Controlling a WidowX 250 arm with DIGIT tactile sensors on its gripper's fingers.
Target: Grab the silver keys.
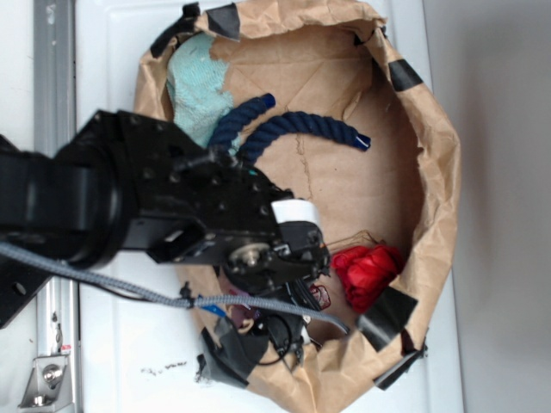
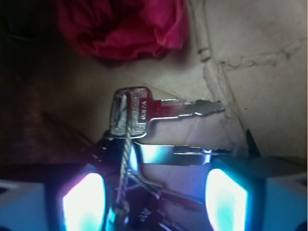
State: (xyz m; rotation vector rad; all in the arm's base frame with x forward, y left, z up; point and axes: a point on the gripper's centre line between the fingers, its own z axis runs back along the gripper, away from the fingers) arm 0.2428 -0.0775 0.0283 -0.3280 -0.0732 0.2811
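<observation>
The silver keys [image 2: 144,115] lie on the brown paper floor in the wrist view. One key points right, a second blade [image 2: 192,154] lies just below it, and a twisted wire ring runs down through the heads. My gripper [image 2: 154,199] is open and low over the bunch. Its two glowing fingers [image 2: 82,202] stand wide apart on either side of the darker lower keys, without pinching them. In the exterior view the gripper [image 1: 297,288] hangs over the bag's lower part, and the arm hides most of the keys [image 1: 320,297].
A red flower [image 1: 366,274] [image 2: 125,26] lies close beyond the keys. A dark blue rope [image 1: 293,129] and a teal cloth [image 1: 196,86] sit at the far side. All of it rests inside a crumpled brown paper bag [image 1: 435,172] with black tape patches [image 1: 386,317].
</observation>
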